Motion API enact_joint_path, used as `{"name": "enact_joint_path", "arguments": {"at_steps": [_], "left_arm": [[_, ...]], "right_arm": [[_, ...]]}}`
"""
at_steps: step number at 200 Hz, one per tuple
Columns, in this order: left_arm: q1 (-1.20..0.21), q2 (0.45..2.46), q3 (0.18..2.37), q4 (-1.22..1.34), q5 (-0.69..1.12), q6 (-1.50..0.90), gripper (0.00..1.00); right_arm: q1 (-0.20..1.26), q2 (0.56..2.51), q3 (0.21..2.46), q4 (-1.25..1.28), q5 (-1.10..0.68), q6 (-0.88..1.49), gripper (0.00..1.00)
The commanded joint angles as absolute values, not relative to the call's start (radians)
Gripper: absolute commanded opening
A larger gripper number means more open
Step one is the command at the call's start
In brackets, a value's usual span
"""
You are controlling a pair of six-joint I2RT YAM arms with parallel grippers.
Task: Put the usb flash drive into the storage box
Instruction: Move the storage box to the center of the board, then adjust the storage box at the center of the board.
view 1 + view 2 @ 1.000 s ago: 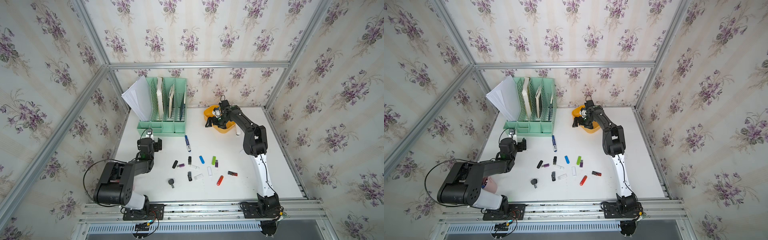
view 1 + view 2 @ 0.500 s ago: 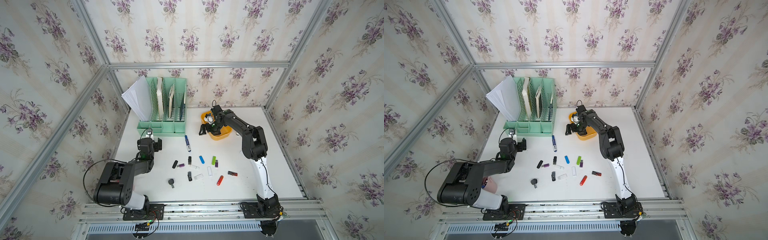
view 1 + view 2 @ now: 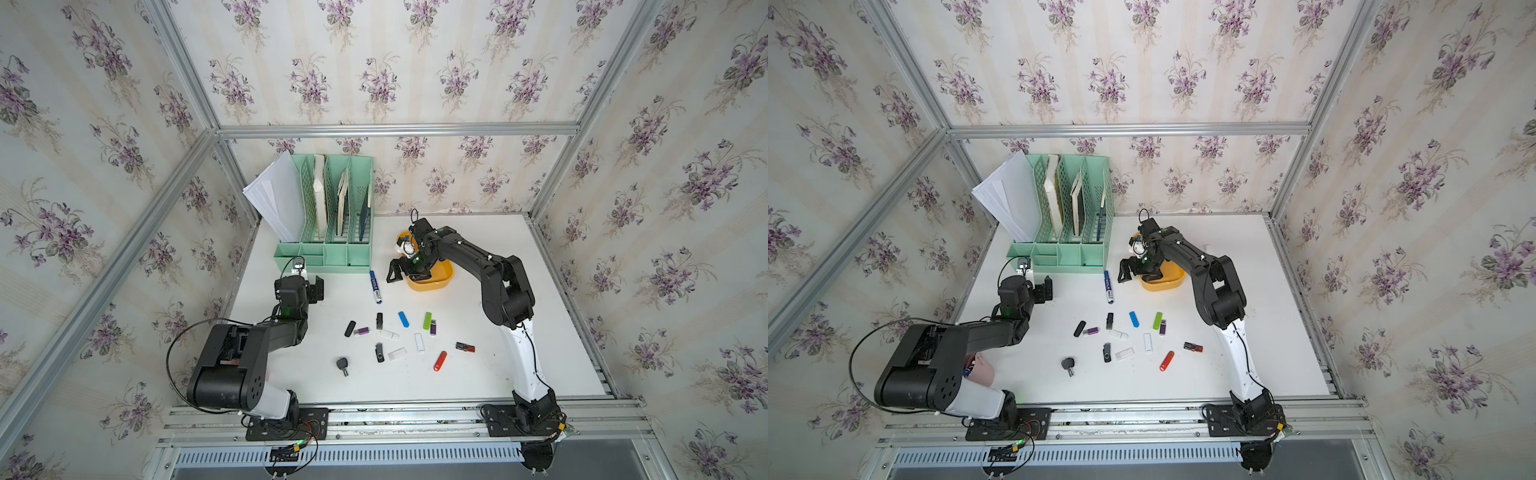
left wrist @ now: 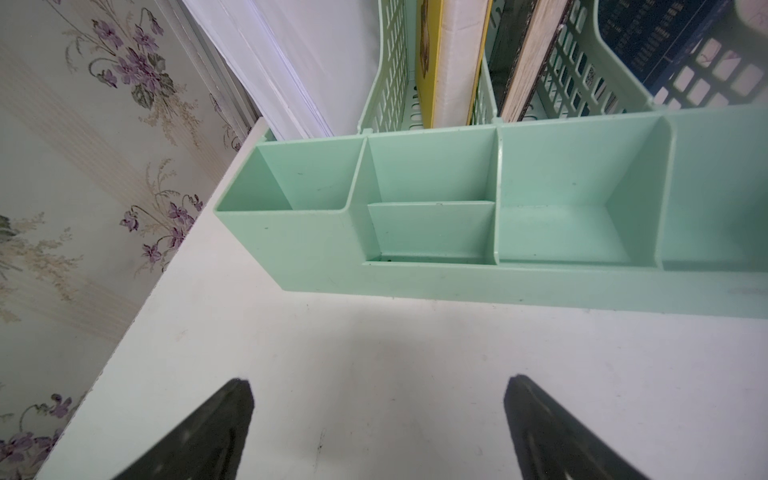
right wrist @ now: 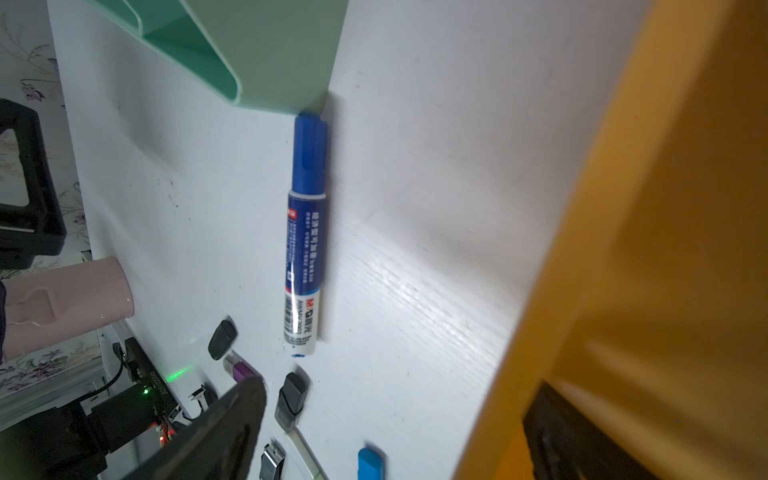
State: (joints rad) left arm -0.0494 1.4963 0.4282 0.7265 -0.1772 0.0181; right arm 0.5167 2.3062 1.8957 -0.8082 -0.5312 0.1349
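The storage box [image 3: 436, 282] [image 3: 1167, 283] is a shallow yellow-orange tub at the back middle of the white table. Several usb flash drives lie scattered on the table in front of it, among them a blue one [image 3: 403, 319], a green one [image 3: 427, 321] and a red one [image 3: 440, 360]. My right gripper [image 3: 402, 271] [image 5: 395, 392] hangs open and empty astride the box's left wall [image 5: 623, 270], one finger outside and one over the inside. My left gripper [image 3: 316, 287] [image 4: 378, 384] is open and empty above bare table.
A mint-green file organizer [image 3: 328, 232] [image 4: 457, 232] with papers and books stands at the back left. A blue marker [image 3: 375, 286] [image 5: 306, 232] lies between it and the box. A pink cup [image 3: 982, 370] stands under the left arm. A small black key-like thing [image 3: 342, 365] lies near the front.
My right gripper has moved left and toward the front, and the box has moved with it. The left arm has not moved.
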Motion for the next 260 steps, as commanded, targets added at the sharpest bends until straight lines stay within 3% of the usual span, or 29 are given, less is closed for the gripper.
{"name": "enact_joint_path", "arguments": {"at_steps": [1,47,91,131,152,160,177,193,233,260], "left_arm": [[-0.049,1.497,0.432,0.727,-0.173,0.015,0.99],[-0.049,1.497,0.433,0.727,-0.173,0.015,0.99],[-0.046,1.498,0.433,0.725,-0.169,0.014,0.99],[-0.046,1.496,0.433,0.726,-0.169,0.014,0.99],[-0.047,1.488,0.436,0.732,-0.170,0.021,0.99],[-0.048,1.459,0.488,0.644,-0.167,0.029,0.99],[-0.044,1.429,0.752,0.157,-0.211,-0.012,0.99],[-0.050,1.451,0.913,-0.061,-0.219,-0.029,0.99],[-0.149,1.373,1.038,-0.385,-0.212,-0.118,0.99],[-0.272,1.334,1.062,-0.566,-0.232,-0.163,0.99]], "right_arm": [[0.520,2.296,1.885,-0.819,-0.531,0.123,1.00],[0.520,2.171,1.926,-0.727,-0.371,0.146,1.00],[0.520,2.070,2.103,-0.841,-0.138,0.219,1.00],[0.508,1.822,1.853,-0.911,0.125,0.378,1.00],[0.465,1.709,1.671,-0.937,0.160,0.446,1.00],[0.448,1.662,1.593,-0.920,0.160,0.464,1.00],[0.418,1.584,1.454,-0.884,0.157,0.495,0.99],[0.396,1.547,1.378,-0.873,0.179,0.516,0.99],[0.338,1.510,1.222,-0.853,0.182,0.564,0.96],[0.272,1.494,1.105,-0.793,0.133,0.584,0.88]]}}
